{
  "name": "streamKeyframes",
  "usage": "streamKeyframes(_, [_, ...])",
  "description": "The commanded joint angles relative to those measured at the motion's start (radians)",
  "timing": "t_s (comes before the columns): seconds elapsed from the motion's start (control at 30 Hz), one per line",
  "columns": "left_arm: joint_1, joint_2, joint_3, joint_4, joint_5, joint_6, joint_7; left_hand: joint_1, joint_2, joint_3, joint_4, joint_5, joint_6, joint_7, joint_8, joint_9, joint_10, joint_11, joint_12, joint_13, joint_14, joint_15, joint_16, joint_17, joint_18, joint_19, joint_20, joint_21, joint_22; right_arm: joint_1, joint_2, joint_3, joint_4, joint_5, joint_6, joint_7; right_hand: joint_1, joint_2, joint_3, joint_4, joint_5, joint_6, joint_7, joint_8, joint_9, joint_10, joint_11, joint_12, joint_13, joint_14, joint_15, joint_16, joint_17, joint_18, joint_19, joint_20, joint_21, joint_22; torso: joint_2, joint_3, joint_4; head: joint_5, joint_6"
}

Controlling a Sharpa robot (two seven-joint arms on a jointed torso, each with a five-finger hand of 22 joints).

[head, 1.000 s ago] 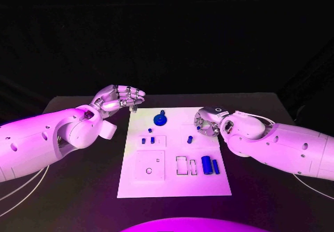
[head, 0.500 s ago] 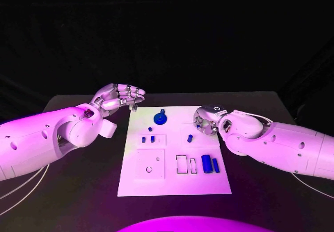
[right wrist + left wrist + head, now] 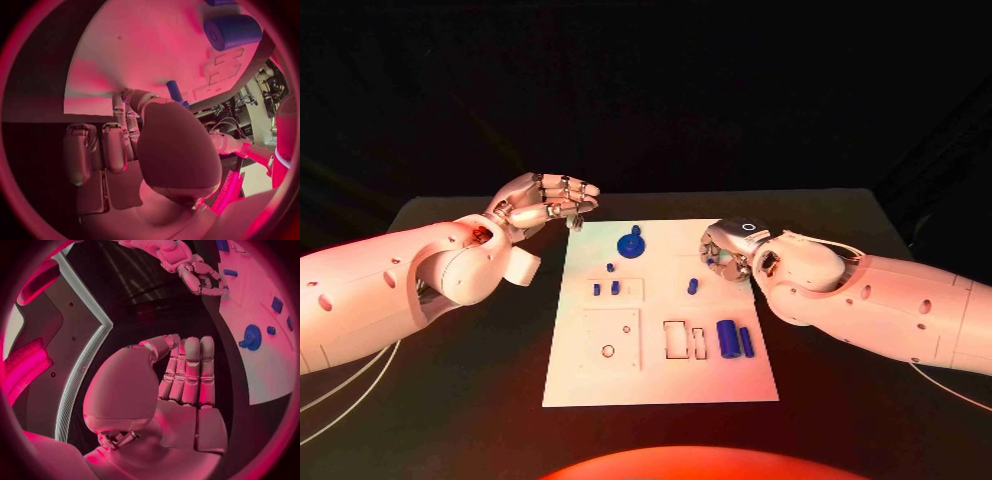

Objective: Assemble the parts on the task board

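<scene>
Left hand (image 3: 548, 203) hovers over the black table (image 3: 473, 330) just off the far-left corner of the task board (image 3: 661, 380), fingers slightly bent and close together, nothing in them. The left wrist view shows the same: fingers (image 3: 190, 372) side by side, only slightly bent, empty. Right hand (image 3: 728, 250) sits at the board's right edge near the far end, fingers curled in toward the palm; in the right wrist view its fingers (image 3: 103, 150) are bent down close over the board surface, and whether anything is pinched under them cannot be told.

Board lies flat mid-table, long side running away from the robot. Parts on it: round blue disc with a knob (image 3: 633, 245) near the far edge, centre. Small blue peg (image 3: 692, 286) just left of the right hand, apart from it; the same peg (image 3: 174, 92) shows past the thumb in the right wrist view. Two small blue pieces (image 3: 606, 288) stand side by side on the left half, a tiny blue bit (image 3: 610, 268) just beyond them. Large blue cylinder (image 3: 728, 338) and a thinner blue bar (image 3: 747, 343) lie side by side on the right half toward the near end, beside outlined rectangular slots (image 3: 676, 340). A square recess (image 3: 612, 340) on the left near half.
</scene>
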Motion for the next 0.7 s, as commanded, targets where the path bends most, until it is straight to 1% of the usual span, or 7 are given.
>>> streamKeyframes(0.03, [0.001, 0.000, 0.001, 0.003, 0.003, 0.013, 0.005, 0.000, 0.005, -0.004, -0.004, 0.003, -0.001, -0.003, 0.001, 0.001, -0.009, 0.002, 0.003, -0.002, 0.002, -0.001, 0.003, 0.001, 0.017, 0.008, 0.000, -0.002, -0.002, -0.006, -0.008, -0.004, 0.011, -0.021, -0.040, -0.013, -0.009, 0.006, 0.022, -0.026, 0.006, 0.008, 0.001, 0.002, 0.002, 0.054, -0.044, -0.002, 0.004, 0.051, -0.005, 0.007, 0.002, -0.008, 0.072, -0.004, 0.007, 0.216, -0.001, -0.0006, 0.0009, 0.000, 0.001])
streamKeyframes(0.13, [0.001, 0.000, 0.001, 0.003, 0.003, 0.012, 0.004, 0.000, 0.005, -0.004, -0.004, 0.004, -0.002, -0.003, 0.001, 0.001, -0.010, 0.003, 0.003, -0.002, 0.002, -0.001, 0.003, 0.001, 0.017, 0.008, 0.000, -0.002, -0.002, -0.006, -0.016, -0.003, 0.024, -0.021, -0.076, -0.008, -0.011, 0.005, 0.024, -0.028, 0.006, 0.009, 0.001, 0.002, 0.003, 0.055, -0.044, -0.003, 0.004, 0.051, -0.005, 0.007, 0.002, -0.009, 0.073, -0.004, 0.010, 0.218, -0.001, -0.0008, 0.0007, 0.000, 0.002])
streamKeyframes(0.43, [0.001, -0.001, 0.001, 0.002, 0.003, 0.007, -0.001, -0.005, 0.002, -0.004, -0.006, 0.004, -0.020, 0.005, -0.007, -0.003, -0.023, 0.009, 0.004, -0.006, -0.005, 0.003, 0.001, 0.002, 0.016, 0.006, 0.003, -0.004, -0.004, 0.001, -0.048, 0.003, 0.068, -0.010, -0.136, 0.003, -0.016, 0.004, 0.027, -0.030, 0.006, 0.010, 0.001, 0.003, 0.005, 0.057, -0.044, -0.004, 0.004, 0.051, -0.005, 0.008, 0.004, -0.009, 0.073, -0.004, 0.012, 0.218, -0.001, -0.0013, 0.0006, 0.001, 0.003])
streamKeyframes(0.47, [0.001, -0.002, 0.001, 0.004, 0.003, 0.006, -0.003, -0.006, 0.002, -0.004, -0.006, 0.005, -0.021, 0.005, -0.007, -0.003, -0.024, 0.009, 0.004, -0.006, -0.005, 0.004, 0.001, 0.002, 0.016, 0.005, 0.003, -0.005, -0.004, 0.002, -0.057, 0.004, 0.081, -0.006, -0.146, 0.006, -0.017, 0.004, 0.028, -0.031, 0.007, 0.010, 0.001, 0.003, 0.005, 0.058, -0.044, -0.004, 0.004, 0.051, -0.005, 0.009, 0.005, -0.009, 0.073, -0.004, 0.013, 0.219, -0.001, -0.0012, 0.0010, 0.002, 0.008])
streamKeyframes(0.53, [0.001, -0.002, 0.001, 0.008, 0.003, 0.006, -0.004, -0.007, 0.002, -0.004, -0.006, 0.005, -0.023, 0.006, -0.008, -0.003, -0.026, 0.010, 0.004, -0.006, -0.006, 0.005, 0.001, 0.002, 0.016, 0.005, 0.004, -0.005, -0.005, 0.002, -0.071, 0.006, 0.100, 0.002, -0.159, 0.009, -0.019, 0.003, 0.029, -0.032, 0.007, 0.011, 0.001, 0.003, 0.006, 0.059, -0.045, -0.004, 0.004, 0.051, -0.006, 0.009, 0.006, -0.010, 0.074, -0.004, 0.015, 0.220, 0.000, -0.0007, 0.0019, 0.005, 0.012])
streamKeyframes(0.63, [0.001, -0.002, 0.001, 0.011, 0.003, 0.006, -0.005, -0.007, 0.002, -0.004, -0.006, 0.005, -0.024, 0.007, -0.008, -0.003, -0.027, 0.011, 0.004, -0.006, -0.007, 0.005, 0.001, 0.003, 0.016, 0.005, 0.004, -0.005, -0.005, 0.003, -0.088, 0.008, 0.127, 0.010, -0.171, 0.014, -0.020, 0.003, 0.031, -0.033, 0.007, 0.012, 0.001, 0.003, 0.006, 0.060, -0.045, -0.005, 0.005, 0.051, -0.006, 0.010, 0.007, -0.010, 0.075, -0.004, 0.017, 0.221, -0.001, -0.0009, 0.0015, 0.008, 0.011])
streamKeyframes(0.7, [0.001, -0.001, 0.001, 0.013, 0.003, 0.006, -0.005, -0.007, 0.002, -0.004, -0.006, 0.005, -0.026, 0.007, -0.009, -0.003, -0.029, 0.011, 0.004, -0.007, -0.007, 0.006, 0.001, 0.003, 0.016, 0.004, 0.005, -0.006, -0.005, 0.003, -0.102, 0.009, 0.152, 0.020, -0.179, 0.018, -0.020, 0.003, 0.031, -0.033, 0.007, 0.012, 0.001, 0.003, 0.006, 0.060, -0.045, -0.005, 0.005, 0.051, -0.006, 0.010, 0.007, -0.010, 0.075, -0.004, 0.017, 0.221, -0.002, -0.0011, -0.0002, 0.011, 0.011])
